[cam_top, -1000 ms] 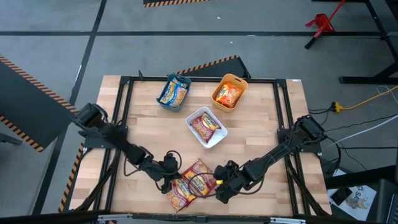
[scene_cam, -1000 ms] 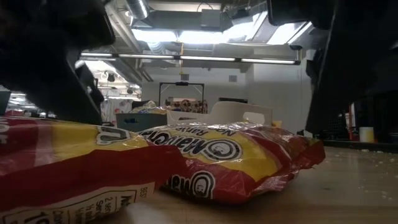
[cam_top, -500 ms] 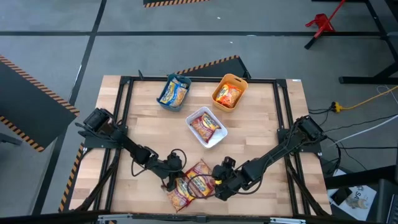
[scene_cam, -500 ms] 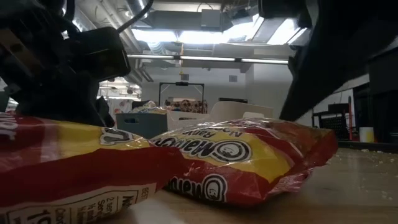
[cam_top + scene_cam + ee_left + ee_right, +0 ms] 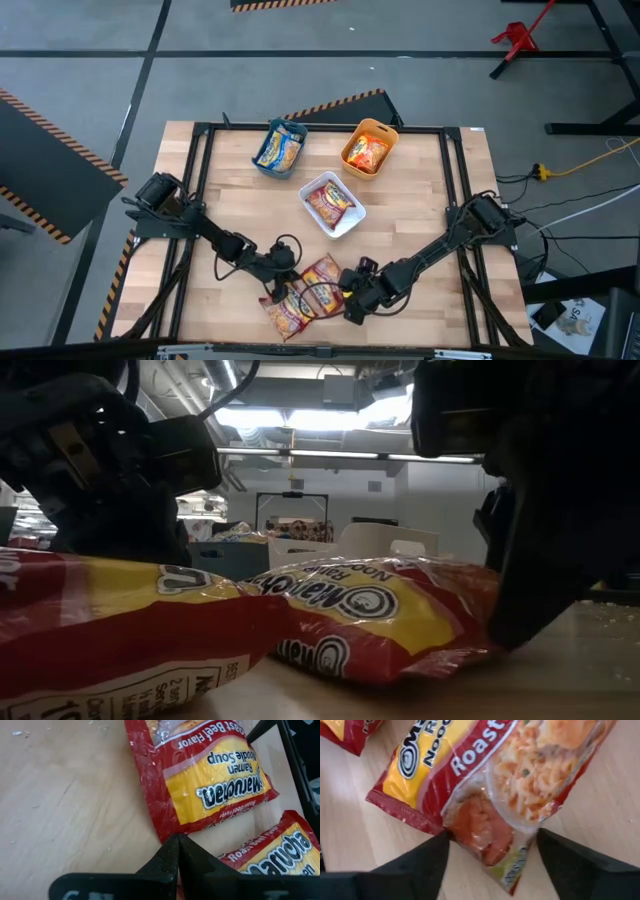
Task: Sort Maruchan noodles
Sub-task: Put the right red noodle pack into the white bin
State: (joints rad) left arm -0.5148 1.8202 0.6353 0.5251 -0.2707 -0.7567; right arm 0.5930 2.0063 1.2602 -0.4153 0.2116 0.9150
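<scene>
Both arms are bunched up at the near edge of the wooden table (image 5: 420, 200), right over the last two loose Maruchan packets.

The right gripper (image 5: 492, 845) is down on the table with its fingers spread wide on either side of the end of a dark red packet (image 5: 485, 775) (the Roast Beef one, label readable in the right wrist view). One finger (image 5: 415, 865) sits right at the packet's edge, the other finger (image 5: 580, 865) just past the opposite edge. Jaws are around it, not squeezed onto it, so nothing is grasped yet. From overhead that packet (image 5: 322, 285) lies between the two grippers, and the right gripper (image 5: 352, 305) is at its right-hand end.

The left gripper (image 5: 280, 290) is clenched shut with nothing in it; its fingers (image 5: 177, 857) are pressed together in a point, hovering just beside the packets. In the left wrist view there's the one dark red packet (image 5: 205, 775) and a second dark red packet (image 5: 272, 852) next to it. From above, that second packet (image 5: 288, 312) lies nearest the table edge, just beside the first.

Farther back are three bins, each with noodles already in: a teal bin (image 5: 279, 148) with a blue packet, an orange bin (image 5: 369, 146) with an orange packet, and a white bin (image 5: 332, 205) holding a dark red packet.
</scene>
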